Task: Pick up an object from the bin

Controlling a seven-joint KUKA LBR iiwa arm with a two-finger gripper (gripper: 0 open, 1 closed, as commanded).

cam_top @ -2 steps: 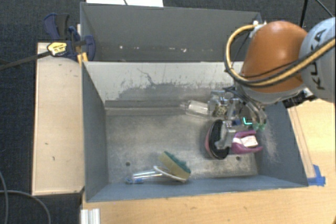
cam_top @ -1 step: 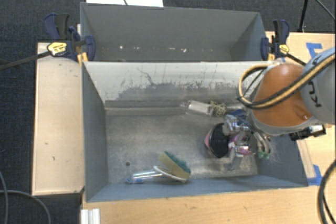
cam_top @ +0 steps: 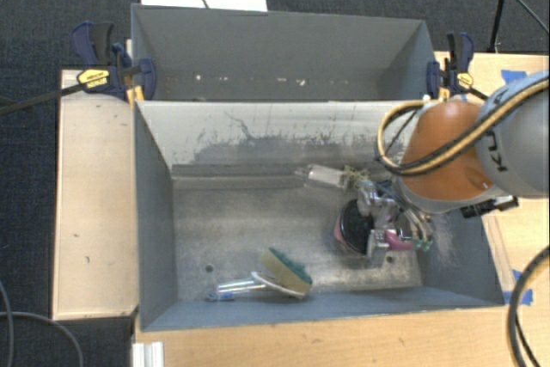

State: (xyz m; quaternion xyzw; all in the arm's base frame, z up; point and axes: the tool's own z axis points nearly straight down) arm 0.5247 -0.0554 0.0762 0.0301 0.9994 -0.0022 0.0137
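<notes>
Where the tool (cam_top: 378, 235) hangs, grip unreadable, lies a round black disc (cam_top: 348, 229).

Grey arm (cam_top: 520, 129) with orange wrist cover (cam_top: 443, 152), looped black-and-yellow cables (cam_top: 404, 129).

Gripper (cam_top: 380, 229): in the right part of the bin (cam_top: 232, 228), low over its floor.
Round disc (cam_top: 349, 229): just left of the gripper, close against it (contact unclear).
Small bottle (cam_top: 325, 177): behind the disc, lying by the back wall.
Brush (cam_top: 282, 272): front middle, left of the disc and apart from it, near the front wall.
</notes>
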